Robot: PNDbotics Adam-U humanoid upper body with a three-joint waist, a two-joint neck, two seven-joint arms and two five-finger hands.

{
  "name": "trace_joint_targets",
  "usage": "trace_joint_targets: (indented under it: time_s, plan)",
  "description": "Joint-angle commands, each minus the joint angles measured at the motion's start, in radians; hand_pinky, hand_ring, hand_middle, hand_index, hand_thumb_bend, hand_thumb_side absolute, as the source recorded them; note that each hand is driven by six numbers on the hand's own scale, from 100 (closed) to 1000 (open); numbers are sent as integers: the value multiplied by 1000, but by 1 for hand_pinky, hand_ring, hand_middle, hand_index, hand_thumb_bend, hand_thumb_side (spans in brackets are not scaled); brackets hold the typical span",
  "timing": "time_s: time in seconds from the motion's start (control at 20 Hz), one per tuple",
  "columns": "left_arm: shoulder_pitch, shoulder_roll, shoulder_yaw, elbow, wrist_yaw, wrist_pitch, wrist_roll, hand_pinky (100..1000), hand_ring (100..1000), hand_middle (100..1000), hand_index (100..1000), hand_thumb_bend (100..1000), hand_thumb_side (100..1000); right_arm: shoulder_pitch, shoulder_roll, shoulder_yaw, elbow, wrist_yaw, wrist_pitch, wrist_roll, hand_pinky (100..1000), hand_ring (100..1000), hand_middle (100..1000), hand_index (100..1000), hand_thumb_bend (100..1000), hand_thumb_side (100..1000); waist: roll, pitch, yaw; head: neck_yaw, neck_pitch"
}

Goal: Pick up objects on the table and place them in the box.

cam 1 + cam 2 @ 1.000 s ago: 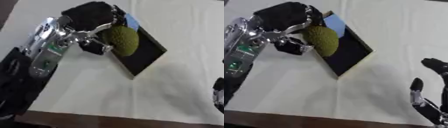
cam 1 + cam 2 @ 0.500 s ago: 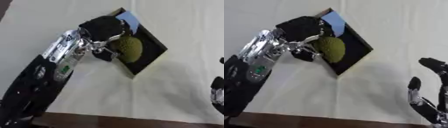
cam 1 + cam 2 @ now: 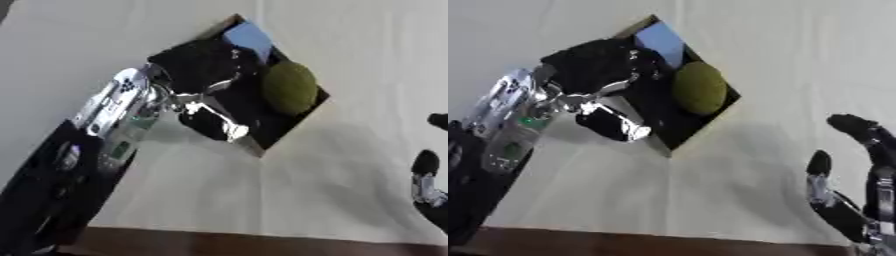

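Hovering over the black box (image 3: 302,120), the left hand (image 3: 206,75) appears released, its fingers off the green ball (image 3: 290,88) at 3 o'clock; next, withdraw toward 7 o'clock while the right hand (image 3: 855,200) idles open.

White tabletop (image 3: 350,40); dark brown front edge (image 3: 262,245).

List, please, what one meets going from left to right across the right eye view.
Left robot hand → green round object in the box → right robot hand, near the lower right corner.

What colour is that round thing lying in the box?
Olive green. The round thing lies in the dark box; the left eye view shows it best.
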Motion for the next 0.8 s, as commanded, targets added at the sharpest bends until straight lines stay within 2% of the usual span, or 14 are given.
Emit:
trace_joint_targets:
  time_s: [0.05,0.2,0.25,0.3,0.4,0.5,0.65,0.8]
  plan:
    - [-1,30,47,-96,54,49,32,841,772,768,897,100,514,8,-11,-10,-14,-7,-12,-5,819,750,672,784,100,559,0,-30,0,-6,-8]
    - [31,69,115,-196,188,131,110,851,738,730,869,100,544,13,-17,-14,-14,-4,-25,-12,819,751,674,784,100,558,-1,-37,-1,-20,-6]
    - [45,87,147,-228,259,171,148,866,714,711,851,100,597,15,-20,-16,-14,-2,-31,-17,819,752,675,785,100,605,-1,-39,0,-29,-4]
    - [60,105,178,-260,332,211,193,867,713,702,848,100,598,16,-24,-18,-14,1,-37,-23,819,753,675,785,100,558,-1,-41,0,-38,-2]
    - [92,136,242,-319,515,283,297,880,699,684,836,100,623,18,-28,-20,-14,7,-48,-33,818,753,675,785,100,558,1,-44,2,-57,0]
    - [120,167,300,-371,704,315,410,887,692,675,829,100,643,19,-29,-20,-14,11,-54,-41,818,753,675,784,100,558,1,-46,4,-70,-1]
    - [156,220,367,-390,913,253,578,881,678,658,809,100,646,19,-26,-18,-14,19,-59,-49,818,751,674,784,100,558,1,-46,4,-82,-1]
    - [209,277,424,-393,1027,139,715,873,674,653,803,100,636,16,-22,-17,-14,24,-65,-57,817,751,675,784,100,559,0,-44,2,-82,-3]
